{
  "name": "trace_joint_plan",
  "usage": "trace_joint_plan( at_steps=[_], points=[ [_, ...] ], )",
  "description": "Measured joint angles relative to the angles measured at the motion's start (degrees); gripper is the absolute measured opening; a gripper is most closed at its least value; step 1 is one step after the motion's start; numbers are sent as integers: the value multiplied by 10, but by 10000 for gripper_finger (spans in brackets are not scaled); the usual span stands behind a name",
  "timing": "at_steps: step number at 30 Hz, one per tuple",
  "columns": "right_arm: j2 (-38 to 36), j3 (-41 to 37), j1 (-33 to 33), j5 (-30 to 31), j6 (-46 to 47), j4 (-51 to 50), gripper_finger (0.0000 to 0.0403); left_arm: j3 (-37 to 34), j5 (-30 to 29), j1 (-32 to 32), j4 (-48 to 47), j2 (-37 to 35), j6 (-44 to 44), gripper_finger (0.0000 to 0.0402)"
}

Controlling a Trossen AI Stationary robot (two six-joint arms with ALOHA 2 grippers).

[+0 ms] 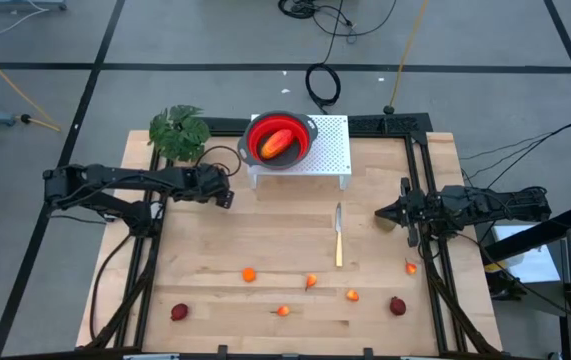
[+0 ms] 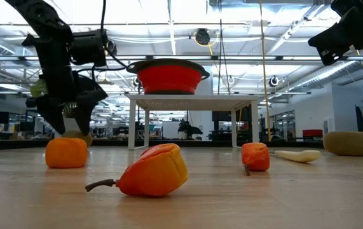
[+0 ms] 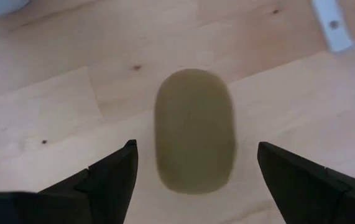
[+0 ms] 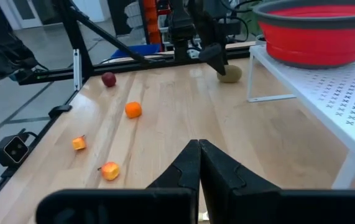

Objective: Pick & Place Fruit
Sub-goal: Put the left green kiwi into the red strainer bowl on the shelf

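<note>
Hovering directly above the brown oval toy fruit (image 3: pixel 194 129), the left gripper (image 3: pixel 196 177) is seen with its fingers spread wide, one to each side of the fruit and clear of it. The fruit lies flat on the light wooden surface (image 1: pixel 265 250), just beside the legs of the white perforated stand (image 1: pixel 333 150) that carries the red collapsible bowl (image 1: pixel 281 140). A larger red-yellow oblong fruit (image 1: pixel 277 143) is already lodged in that bowl.

The step in hand is judged to be the grasp of the brown fruit. For it to be done well, the fingers should be lowered evenly until the fruit's widest part sits between them, and closed across its short axis, as they are now aligned. Descent should be stopped short of the wood so that the tips are not scraped. The smooth rounded body may be squeezed out sideways if it is caught too high. The nearby stand leg and the leafy green plant (image 1: pixel 178 131) should be kept clear of on the lift.

The right gripper (image 1: pixel 389 213) is held over the right side, its fingers closed on nothing. Small orange and dark-red toy fruits (image 1: pixel 249 274) are left scattered along the front, with a slim knife (image 1: pixel 339 240) between them and the stand.
</note>
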Motion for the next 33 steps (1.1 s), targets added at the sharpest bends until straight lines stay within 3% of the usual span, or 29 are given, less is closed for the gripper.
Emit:
trace_joint_plan(
  at_steps=[17,33],
  points=[
    [0,0,0,0,1,0,0,-65,0,9,121,0,13,320],
    [0,0,0,0,1,0,0,-66,-3,13,118,0,28,243]
  ],
)
